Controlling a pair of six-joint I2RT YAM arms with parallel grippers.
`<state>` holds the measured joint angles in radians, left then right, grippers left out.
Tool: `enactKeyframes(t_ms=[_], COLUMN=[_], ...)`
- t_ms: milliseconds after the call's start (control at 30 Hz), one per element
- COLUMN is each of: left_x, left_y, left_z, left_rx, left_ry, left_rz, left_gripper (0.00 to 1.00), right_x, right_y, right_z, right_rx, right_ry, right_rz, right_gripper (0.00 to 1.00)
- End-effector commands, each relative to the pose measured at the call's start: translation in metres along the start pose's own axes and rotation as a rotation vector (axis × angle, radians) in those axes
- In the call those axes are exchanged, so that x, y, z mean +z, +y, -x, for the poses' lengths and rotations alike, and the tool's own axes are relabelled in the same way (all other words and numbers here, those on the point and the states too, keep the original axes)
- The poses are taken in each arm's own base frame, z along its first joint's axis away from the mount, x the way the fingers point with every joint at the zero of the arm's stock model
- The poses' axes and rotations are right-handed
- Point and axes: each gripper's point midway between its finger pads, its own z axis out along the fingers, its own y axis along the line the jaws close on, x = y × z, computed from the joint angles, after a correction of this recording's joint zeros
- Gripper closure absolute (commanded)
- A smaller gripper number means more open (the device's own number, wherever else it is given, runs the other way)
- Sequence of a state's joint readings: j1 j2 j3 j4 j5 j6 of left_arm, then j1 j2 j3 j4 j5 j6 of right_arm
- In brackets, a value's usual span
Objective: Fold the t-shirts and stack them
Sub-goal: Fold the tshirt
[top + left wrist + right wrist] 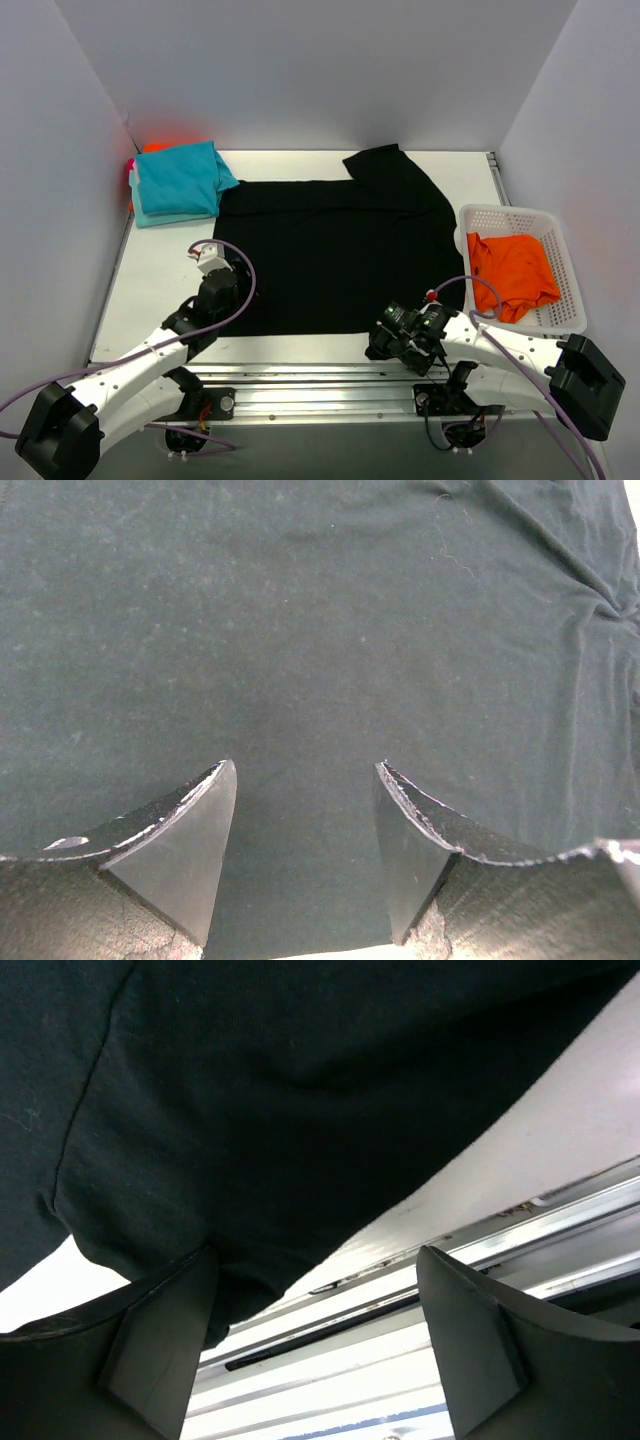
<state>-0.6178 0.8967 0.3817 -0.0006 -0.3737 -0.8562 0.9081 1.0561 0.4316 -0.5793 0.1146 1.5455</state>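
under and ahead of the left fingers (180, 850), the black t-shirt (340, 250) is lying spread flat on the surface (150, 290). it is filling nearly all of that wrist view, with only a sliver of bare surface showing behind the fingertips, so the fingers are probably hovering just inside the near hem. they are standing apart with nothing gripped, most likely so they can drop and pinch the hem. the right fingers (470, 1340) are also standing apart and holding nothing. the near corner of the same shirt is reaching down to the finger on the left of that wrist view, though whether cloth and finger are touching is not showing. the other finger is hanging over the metal rail (560, 1222), with bare surface just ahead of it. with one pair of fingers sitting toward each end of the near hem, the arms are seemingly getting ready to lift that edge together and carry it away from themselves for a first fold. well beyond the left fingers and off to their left, the teal t-shirts (178, 178) are sitting folded in a pile, likely the stack being built. off to the right of the right fingers, the orange t-shirt (512, 272) is lying crumpled in the white basket (510, 209), apparently waiting its turn.
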Motion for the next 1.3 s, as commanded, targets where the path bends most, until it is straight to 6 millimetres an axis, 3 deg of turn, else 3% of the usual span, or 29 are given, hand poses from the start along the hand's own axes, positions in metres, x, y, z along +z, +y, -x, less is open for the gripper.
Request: enactKeyframes(t_ms=[0,100,133,200,233,333,533,667,700,767,800,833,867,900,933,967,1000,1033,1067,1100,1167,1267], left_x=[0.003,0.004,0.005,0.005,0.005,0.006,0.007,0.008,0.008,0.008,0.008,0.008,0.009,0.009,0.009,0.009,0.01,0.01,0.01,0.009,0.008,0.005], left_y=[-0.01,-0.01,-0.009,-0.009,-0.009,-0.007,-0.004,-0.003,-0.003,-0.002,-0.001,-0.001,-0.001,0.0,0.001,0.001,0.003,0.002,0.002,0.001,0.001,0.002], left_z=[0.006,0.006,0.006,0.007,0.007,0.008,0.008,0.008,0.007,0.007,0.008,0.008,0.009,0.01,0.01,0.011,0.012,0.013,0.014,0.014,0.015,0.017], left_rx=[-0.016,-0.018,-0.017,-0.018,-0.018,-0.02,-0.022,-0.022,-0.022,-0.022,-0.022,-0.023,-0.023,-0.026,-0.028,-0.03,-0.032,-0.036,-0.036,-0.036,-0.035,-0.034], left_ry=[-0.016,-0.016,-0.014,-0.016,-0.015,-0.017,-0.016,-0.015,-0.012,-0.013,-0.015,-0.013,-0.016,-0.018,-0.018,-0.016,-0.019,-0.021,-0.02,-0.018,-0.013,-0.019], left_rz=[-0.046,-0.047,-0.045,-0.044,-0.042,-0.037,-0.032,-0.027,-0.027,-0.026,-0.022,-0.023,-0.022,-0.018,-0.016,-0.019,-0.017,-0.02,-0.02,-0.024,-0.026,-0.026], left_gripper=[0.34,0.34,0.34,0.34,0.34,0.34,0.34,0.34,0.34,0.34,0.34,0.34,0.34,0.34,0.34,0.34,0.34,0.34,0.34,0.34,0.34,0.34], right_x=[0.001,-0.002,-0.004,-0.003,0.001,0.007,0.007,-0.004,-0.014,-0.025,-0.041,-0.047,-0.045,-0.056,-0.051,-0.034,-0.024,-0.017,0.015,0.025,0.047,0.051], right_y=[-0.004,-0.002,0.001,0.0,-0.005,-0.005,-0.008,-0.007,0.005,0.012,0.036,0.047,0.055,0.081,0.098,0.103,0.114,0.143,0.138,0.138,0.151,0.165], right_z=[0.005,0.012,0.015,0.016,0.016,0.013,0.018,0.026,0.034,0.041,0.053,0.062,0.07,0.083,0.1,0.107,0.117,0.139,0.144,0.155,0.166,0.158], right_rx=[0.01,-0.005,0.002,-0.011,-0.006,-0.005,-0.031,-0.053,-0.055,-0.092,-0.095,-0.094,-0.142,-0.144,-0.122,-0.187,-0.197,-0.179,-0.225,-0.255,-0.288,-0.29], right_ry=[-0.023,-0.041,-0.046,-0.043,-0.031,-0.008,-0.021,-0.049,-0.073,-0.092,-0.128,-0.144,-0.155,-0.179,-0.2,-0.183,-0.175,-0.188,-0.162,-0.171,-0.193,-0.207], right_rz=[-0.035,-0.043,-0.039,-0.044,-0.057,-0.049,-0.081,-0.109,-0.088,-0.11,-0.062,-0.057,-0.08,-0.031,-0.003,-0.047,-0.034,0.032,-0.069,-0.12,-0.179,-0.126], right_gripper=[0.26,0.32,0.45,0.6,0.76,1.0,1.0,1.0,1.0,1.0,1.0,1.0,1.0,1.0,1.0,0.97,0.76,0.55,0.33,0.16,0.1,0.09])
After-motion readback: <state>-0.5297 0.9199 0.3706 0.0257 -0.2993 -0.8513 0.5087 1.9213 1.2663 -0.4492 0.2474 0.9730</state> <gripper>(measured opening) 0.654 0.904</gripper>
